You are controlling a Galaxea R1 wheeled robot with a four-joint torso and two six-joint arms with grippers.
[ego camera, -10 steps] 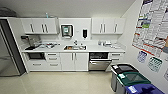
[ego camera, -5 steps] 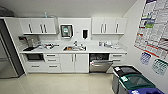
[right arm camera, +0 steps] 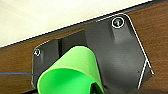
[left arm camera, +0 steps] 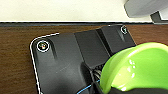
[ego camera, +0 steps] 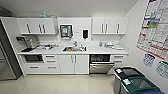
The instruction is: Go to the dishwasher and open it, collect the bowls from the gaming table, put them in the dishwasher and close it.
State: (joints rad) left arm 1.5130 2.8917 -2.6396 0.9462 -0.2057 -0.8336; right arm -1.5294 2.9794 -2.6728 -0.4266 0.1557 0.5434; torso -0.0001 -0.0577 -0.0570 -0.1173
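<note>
room: a small office kitchen seen from the head view, with white wall cabinets (ego camera: 37, 25) above a white counter (ego camera: 100, 52) that runs wall to wall.
floor: pale glossy floor (ego camera: 57, 85) lies open in front of the cabinets; two bins (ego camera: 130, 80) stand by the right wall, a grey fridge (ego camera: 6, 62) closes off the left side.
counter: a sink (ego camera: 74, 49) sits in the middle, a coffee machine (ego camera: 28, 43) near the left end, small items toward the right end.
right wall: posters (ego camera: 155, 30) cover it.
dishwasher: the dishwasher (ego camera: 100, 64) sits under the counter, right of the sink cabinet, its steel door tipped partly open with a dark interior above it.
left wrist: a lime green bowl (left arm camera: 140, 68) shows close to the camera, over a brown wood-look surface; the grip on it cannot be made out.
right wrist: a bright green bowl (right arm camera: 71, 73) shows close to the camera, over the same brown surface; the grip cannot be made out.
</note>
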